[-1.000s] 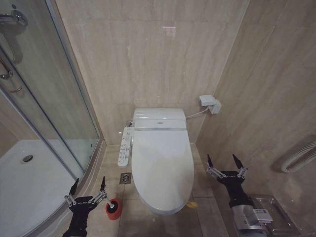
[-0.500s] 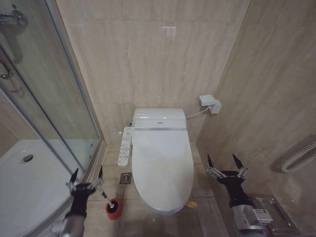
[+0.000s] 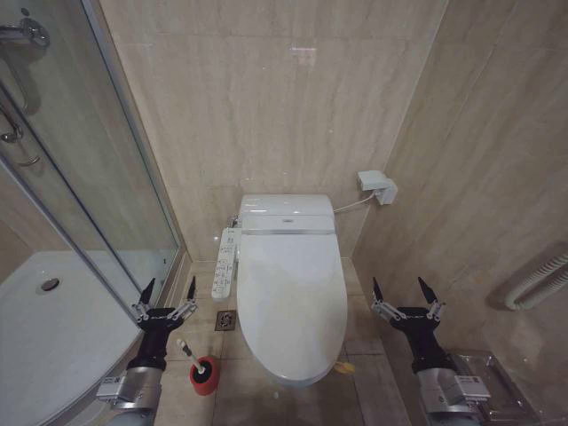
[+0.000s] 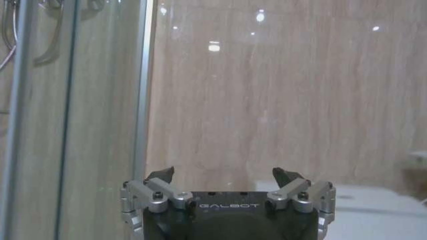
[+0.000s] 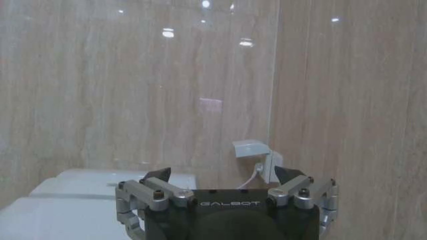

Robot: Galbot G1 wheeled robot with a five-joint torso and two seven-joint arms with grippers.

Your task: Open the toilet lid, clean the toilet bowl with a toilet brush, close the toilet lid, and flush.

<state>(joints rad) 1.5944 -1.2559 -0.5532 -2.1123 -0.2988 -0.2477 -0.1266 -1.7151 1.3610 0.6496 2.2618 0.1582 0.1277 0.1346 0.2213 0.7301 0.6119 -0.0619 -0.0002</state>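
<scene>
We find the toilet lid [image 3: 293, 293] down over the toilet bowl [image 3: 297, 377]. The toilet brush [image 3: 188, 352] stands in its red holder [image 3: 204, 375] on the floor, left of the bowl. Left gripper [image 3: 166, 289] hovers above it, jaws apart, empty. Right gripper [image 3: 403, 290] waits right of the bowl, jaws apart.

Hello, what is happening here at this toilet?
Nothing is being handled yet. The toilet lid is closed. The left gripper hangs open between the shower glass and the toilet, above the toilet brush standing in its red holder. The right gripper waits open on the other side.
</scene>
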